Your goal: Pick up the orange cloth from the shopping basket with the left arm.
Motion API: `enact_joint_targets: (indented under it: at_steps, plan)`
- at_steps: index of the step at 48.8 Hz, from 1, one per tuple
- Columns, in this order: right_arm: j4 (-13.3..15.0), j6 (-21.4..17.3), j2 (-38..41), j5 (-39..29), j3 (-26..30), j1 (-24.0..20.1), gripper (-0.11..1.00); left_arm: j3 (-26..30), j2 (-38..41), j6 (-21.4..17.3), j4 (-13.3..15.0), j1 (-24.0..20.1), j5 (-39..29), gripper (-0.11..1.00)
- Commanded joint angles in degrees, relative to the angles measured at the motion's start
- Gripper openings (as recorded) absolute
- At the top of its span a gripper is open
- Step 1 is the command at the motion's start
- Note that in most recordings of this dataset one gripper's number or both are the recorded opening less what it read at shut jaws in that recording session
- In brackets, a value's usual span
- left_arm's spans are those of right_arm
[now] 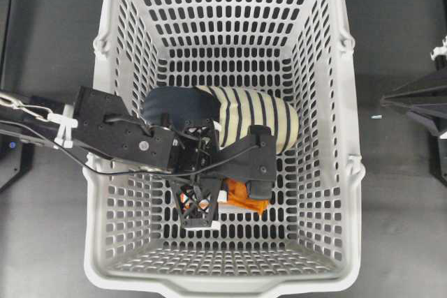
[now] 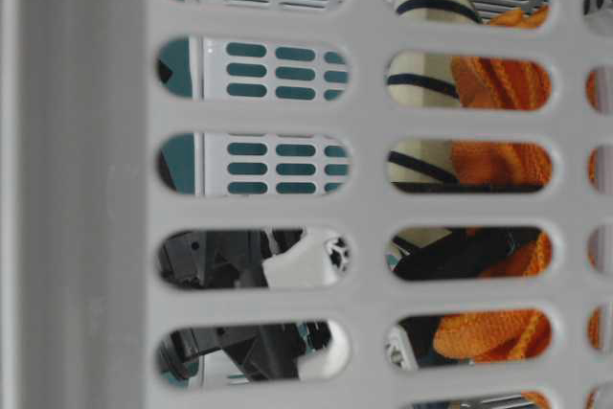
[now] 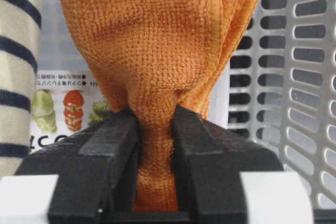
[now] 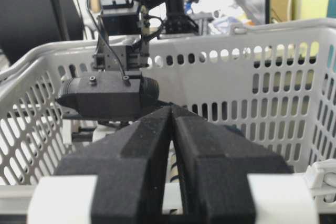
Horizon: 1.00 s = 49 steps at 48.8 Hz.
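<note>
Pinched between the closed left gripper (image 3: 156, 182) pads, the orange cloth (image 3: 157, 51) is bunched, striped slipper (image 1: 255, 120) at twelve o'clock inside the shopping basket (image 1: 230, 280), right gripper (image 4: 171, 182) shut on nothing

Through the slots of the basket (image 2: 364, 213) wall, close up, I saw the cloth (image 2: 498, 165) on the right, its orange folds showing in several rows of openings. Just left of the cloth lay the slipper (image 2: 421, 79), cream with dark stripes. Below the slipper, black parts of my gripper (image 2: 316, 265) with white tips filled the lower slots, and one black bar crossed the cloth. Whether my jaws gripped it, the wall hid.
</note>
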<state>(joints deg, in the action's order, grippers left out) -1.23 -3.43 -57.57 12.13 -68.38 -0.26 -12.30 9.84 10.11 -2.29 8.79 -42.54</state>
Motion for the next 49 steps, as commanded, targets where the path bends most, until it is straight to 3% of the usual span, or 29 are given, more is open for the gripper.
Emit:
enact_joint_targets:
  at_steps: [1, 9, 15, 36, 49]
  plan:
    - [-0.26, 0.0, 0.35, 0.26, 0.35, 0.0, -0.01, 0.62, -1.05, -0.26, -0.26, 0.09, -0.18, 0.15]
    - [-0.26, 0.0, 0.09, 0.26, 0.35, 0.0, -0.01, 2.02, -2.72, -0.26, -0.26, 0.0, -1.32, 0.15]
    - [-0.26, 0.0, -0.18, 0.26, 0.09, 0.0, -0.01, 6.42, -4.75, -0.35, -0.26, 0.0, -4.66, 0.15]
    - [-0.26, 0.0, -2.02, 0.26, -0.53, 0.0, -0.01, 32.34, -6.59, -0.44, -0.26, -0.18, -31.82, 0.15]
    - [-0.26, 0.0, -2.37, -0.09, -0.53, 0.09, -0.01, 42.54, -3.52, -0.35, -0.26, -0.18, -39.99, 0.15]
